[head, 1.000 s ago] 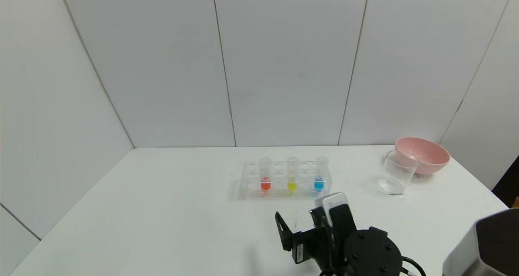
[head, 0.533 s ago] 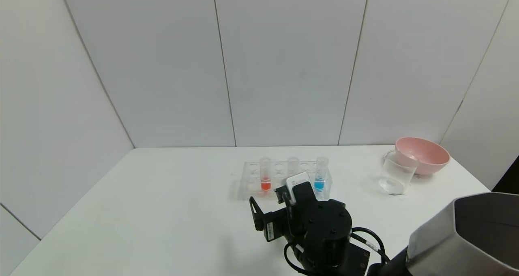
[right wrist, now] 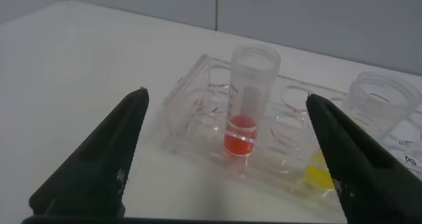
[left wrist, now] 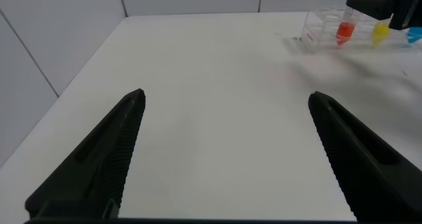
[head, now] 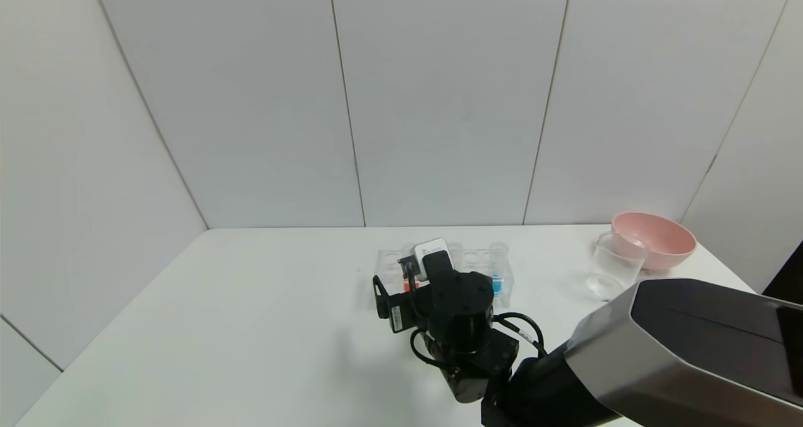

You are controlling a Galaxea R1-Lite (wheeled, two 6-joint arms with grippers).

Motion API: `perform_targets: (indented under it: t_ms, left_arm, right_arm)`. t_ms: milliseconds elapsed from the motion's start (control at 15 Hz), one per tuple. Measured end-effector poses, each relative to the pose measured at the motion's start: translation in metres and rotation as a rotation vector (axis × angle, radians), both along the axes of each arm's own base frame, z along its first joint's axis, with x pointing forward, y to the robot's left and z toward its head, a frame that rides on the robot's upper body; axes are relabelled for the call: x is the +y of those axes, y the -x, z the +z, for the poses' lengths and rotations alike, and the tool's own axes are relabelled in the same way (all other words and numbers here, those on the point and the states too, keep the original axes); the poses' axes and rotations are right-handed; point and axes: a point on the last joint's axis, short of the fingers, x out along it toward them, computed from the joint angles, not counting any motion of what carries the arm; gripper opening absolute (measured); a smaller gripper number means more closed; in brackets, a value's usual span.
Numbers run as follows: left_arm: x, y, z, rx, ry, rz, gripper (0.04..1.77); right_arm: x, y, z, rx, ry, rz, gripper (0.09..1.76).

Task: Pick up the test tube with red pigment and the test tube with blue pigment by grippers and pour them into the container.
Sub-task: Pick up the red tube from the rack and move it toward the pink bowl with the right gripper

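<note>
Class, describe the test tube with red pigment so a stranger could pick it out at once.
On the white table stands a clear tube rack. The test tube with red pigment stands upright in it, centred between the right gripper's open jaws. Orange-red liquid marks it; its neighbour holds yellow.

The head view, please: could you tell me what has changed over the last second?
The right gripper has advanced from the table's near edge toward the clear plastic tube rack, drifting to the robot's left, and now sits open facing the red-pigment test tube. Nothing was grasped. Tubes, clear beaker and pink bowl stayed put.
</note>
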Motion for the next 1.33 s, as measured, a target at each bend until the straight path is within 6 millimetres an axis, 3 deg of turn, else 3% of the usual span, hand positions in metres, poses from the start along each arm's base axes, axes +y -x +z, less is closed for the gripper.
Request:
perform_targets:
  t_ms: [400, 933, 1133, 1333]
  left_arm:
    - [0.000, 0.000, 0.000, 0.000, 0.000, 0.000, 1.76]
    - [0.000, 0.000, 0.000, 0.000, 0.000, 0.000, 1.76]
    - [0.000, 0.000, 0.000, 0.000, 0.000, 0.000, 1.76]
    - [0.000, 0.000, 0.000, 0.000, 0.000, 0.000, 1.76]
  right_arm:
    - [0.005, -0.035, -0.010, -0.004, -0.001, -0.036, 1.71]
    - [0.008, -0.044, -0.018, -0.009, 0.012, -0.043, 1.71]
    - [0.008, -0.046, -0.017, -0.015, 0.014, -0.046, 1.22]
    - [0.009, -0.045, -0.016, -0.018, 0.011, -0.043, 0.87]
